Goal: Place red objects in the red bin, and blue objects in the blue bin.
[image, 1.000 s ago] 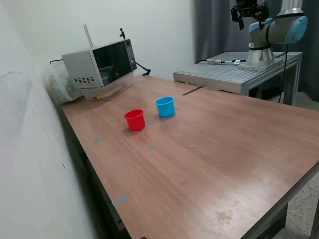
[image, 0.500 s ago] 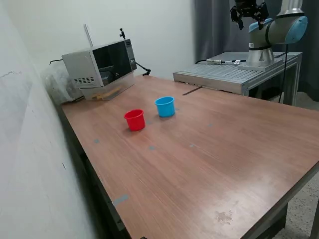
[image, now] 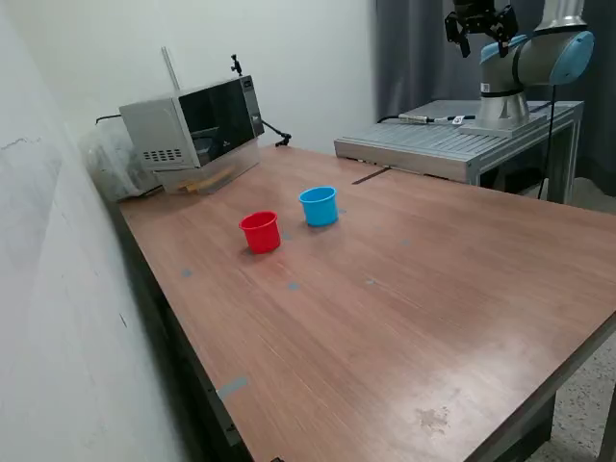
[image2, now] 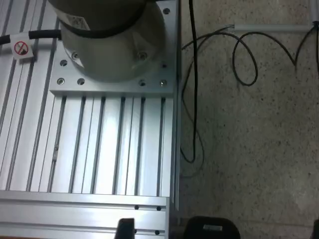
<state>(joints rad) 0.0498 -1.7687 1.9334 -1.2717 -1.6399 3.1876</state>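
The red bin (image: 260, 232), a small red cup, stands upright on the wooden table (image: 404, 318), toward the exterior view's left. The blue bin (image: 319, 206), a light-blue cup, stands close beside it, apart from it. No red or blue cubes show in either view; the cups' insides are hidden. My gripper (image: 478, 34) is high above the arm's base, far from the cups, with its fingers spread and nothing between them. The wrist view shows neither cups nor cubes.
A microwave (image: 197, 130) sits at the table's far corner with a plastic bag (image: 111, 164) beside it. The arm's base (image2: 107, 40) stands on a ribbed aluminium platform (image: 443, 144), also in the wrist view (image2: 89, 149). Black cables (image2: 194, 99) lie on the speckled floor.
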